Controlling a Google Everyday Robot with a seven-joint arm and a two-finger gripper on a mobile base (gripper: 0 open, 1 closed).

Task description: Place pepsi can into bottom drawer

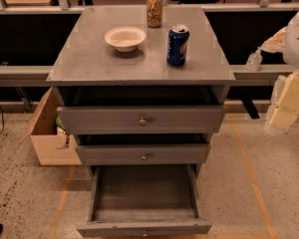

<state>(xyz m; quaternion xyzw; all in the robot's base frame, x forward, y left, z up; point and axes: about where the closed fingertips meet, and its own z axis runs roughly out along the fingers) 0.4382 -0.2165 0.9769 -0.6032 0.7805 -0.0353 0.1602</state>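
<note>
- The pepsi can [178, 45] stands upright on the grey desk [89, 59], near its right front edge. Its long axis is vertical and its silver top faces up.
- The single arm's tool [283, 101], pale cream and blocky, hangs at the right edge of the view, off the desk and well apart from the can. It is open.
- From the tool, the can lies to the left and higher in the view.
- The bottom drawer [144, 193] is pulled out below, a wide grey tray with a bare floor, directly beneath the can's side of the desk.
- A smooth, round white bowl [125, 38] and a tan patterned can [154, 10] also sit on top, left of and behind the pepsi can.
</note>
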